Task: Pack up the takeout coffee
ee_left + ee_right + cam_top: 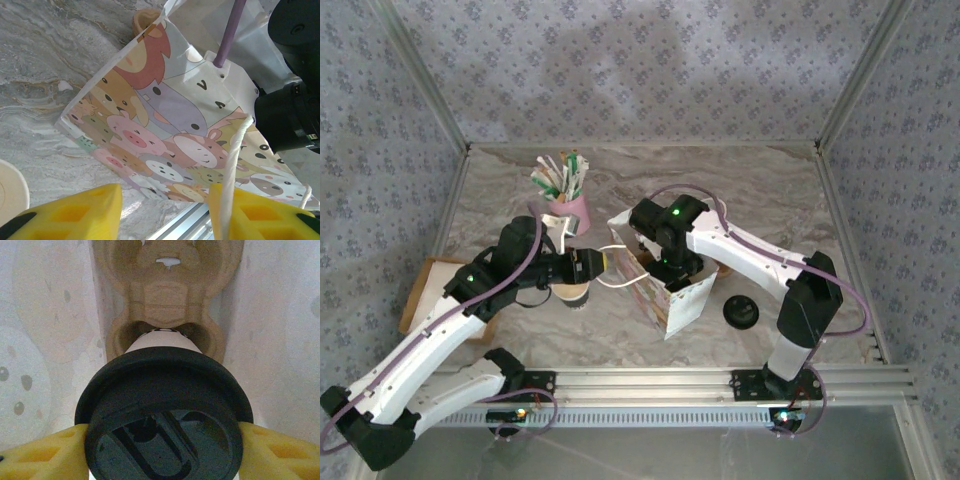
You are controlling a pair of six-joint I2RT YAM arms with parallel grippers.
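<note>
A paper bag [682, 300] printed with cartoon animals stands mid-table, its printed side [165, 125] facing the left wrist camera. My right gripper [670, 266] reaches down into its mouth. In the right wrist view this gripper [162, 440] is shut on a coffee cup with a black lid [162, 405]. The cup hangs over a brown pulp cup carrier [167, 290] at the bottom of the bag. My left gripper [605, 262] is open just left of the bag. The bag's white rope handle [232, 165] drapes across one of its yellow fingers [260, 215]; nothing sits between the jaws.
A lidless paper cup [576, 296] stands under the left wrist. A loose black lid [741, 312] lies right of the bag. A pink cup of stirrers [565, 195] stands behind, and a flat cardboard piece [425, 290] lies at the left edge. An aluminium rail [720, 380] runs along the front.
</note>
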